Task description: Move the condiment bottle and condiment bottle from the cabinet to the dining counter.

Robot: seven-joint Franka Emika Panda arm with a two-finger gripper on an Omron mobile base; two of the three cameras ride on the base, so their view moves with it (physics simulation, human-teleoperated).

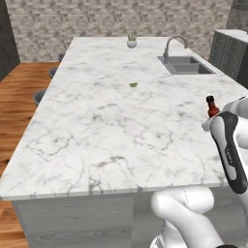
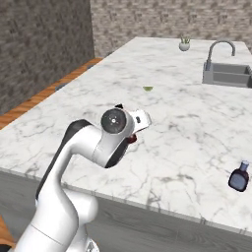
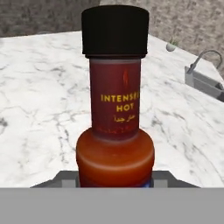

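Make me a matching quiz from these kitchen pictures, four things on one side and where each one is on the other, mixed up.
Things:
1. hot sauce bottle
2. dark blue bottle
3. small potted plant
4. faucet

Places:
A. at the counter's far end
B. over the sink
C. held in the claw
D. on the counter near its front edge

Pairs: 1-C, 2-D, 3-A, 4-B

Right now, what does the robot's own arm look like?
The arm is glossy white with rounded, tube-like links and dark grey to black bands at the joints. A round grey cap with a dark centre closes one joint. No cables are visible.
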